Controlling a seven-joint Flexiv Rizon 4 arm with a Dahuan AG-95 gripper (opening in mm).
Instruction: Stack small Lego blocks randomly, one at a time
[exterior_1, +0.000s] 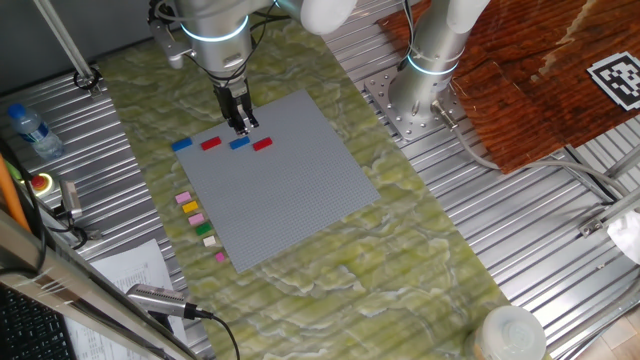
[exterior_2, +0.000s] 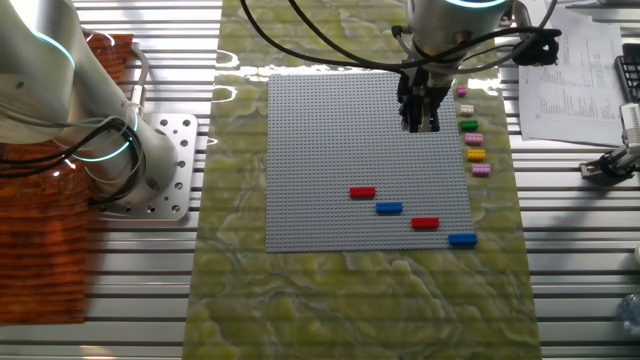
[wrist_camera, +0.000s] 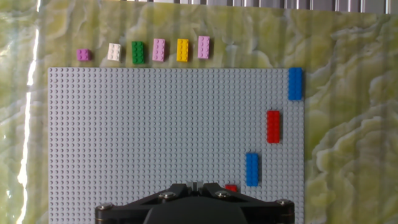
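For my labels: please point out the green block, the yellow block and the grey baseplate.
green block (wrist_camera: 138, 52), hand view, top centre.
yellow block (wrist_camera: 182, 50), hand view, top centre.
grey baseplate (wrist_camera: 149, 130), hand view, bare studded middle.

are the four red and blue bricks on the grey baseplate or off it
On it. The other fixed view shows two red bricks and two blue bricks lying flat on the baseplate, the last blue one at its corner.

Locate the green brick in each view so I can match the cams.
One fixed view: green brick, left of the grey baseplate, fourth down in the loose row.
The other fixed view, right of the baseplate, third from the top.
Hand view, above the baseplate, third from the left.
Shared landmark: the yellow brick, two places along the row.
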